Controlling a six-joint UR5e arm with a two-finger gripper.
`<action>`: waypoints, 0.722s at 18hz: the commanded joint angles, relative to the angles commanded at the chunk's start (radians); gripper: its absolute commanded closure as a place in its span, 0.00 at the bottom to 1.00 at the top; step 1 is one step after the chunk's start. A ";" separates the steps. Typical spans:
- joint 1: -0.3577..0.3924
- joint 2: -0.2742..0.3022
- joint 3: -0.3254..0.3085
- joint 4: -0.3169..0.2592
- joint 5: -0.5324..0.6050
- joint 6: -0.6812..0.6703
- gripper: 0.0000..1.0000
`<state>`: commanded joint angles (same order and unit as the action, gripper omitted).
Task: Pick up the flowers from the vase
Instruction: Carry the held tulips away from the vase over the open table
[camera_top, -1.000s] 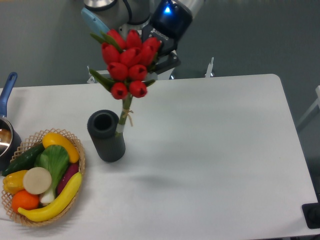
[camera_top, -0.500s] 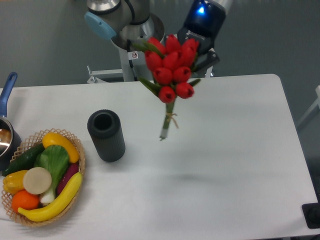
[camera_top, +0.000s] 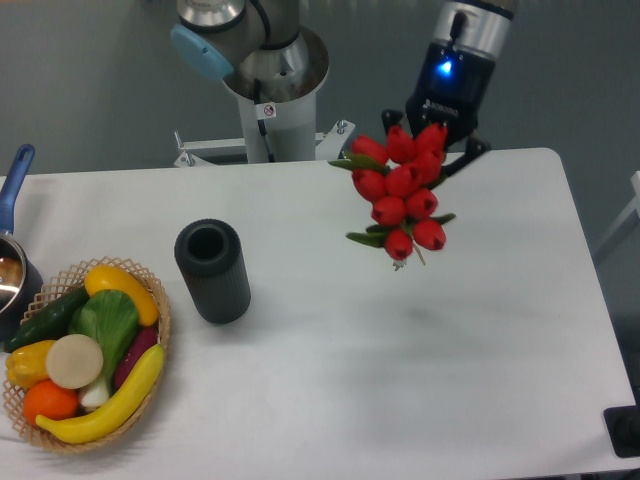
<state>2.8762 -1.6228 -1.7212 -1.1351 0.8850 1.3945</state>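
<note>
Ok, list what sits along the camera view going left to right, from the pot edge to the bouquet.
Blue-handled pot → wicker basket of fruit and vegetables → dark grey vase, mouth empty → red flowers, held in the air under the pincer and clear of the table.

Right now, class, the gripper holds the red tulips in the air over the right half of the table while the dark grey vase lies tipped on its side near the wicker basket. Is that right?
Not quite. In the camera view the vase stands upright, its round mouth open and empty, beside the wicker basket. The rest holds: the gripper has the tulips in the air over the right half of the table.
</note>
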 joint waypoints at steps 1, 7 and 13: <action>-0.002 -0.009 0.009 0.002 0.026 -0.017 0.80; -0.081 -0.126 0.116 0.002 0.235 -0.043 0.81; -0.135 -0.207 0.193 0.002 0.403 -0.083 0.80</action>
<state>2.7413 -1.8300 -1.5278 -1.1336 1.2883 1.3115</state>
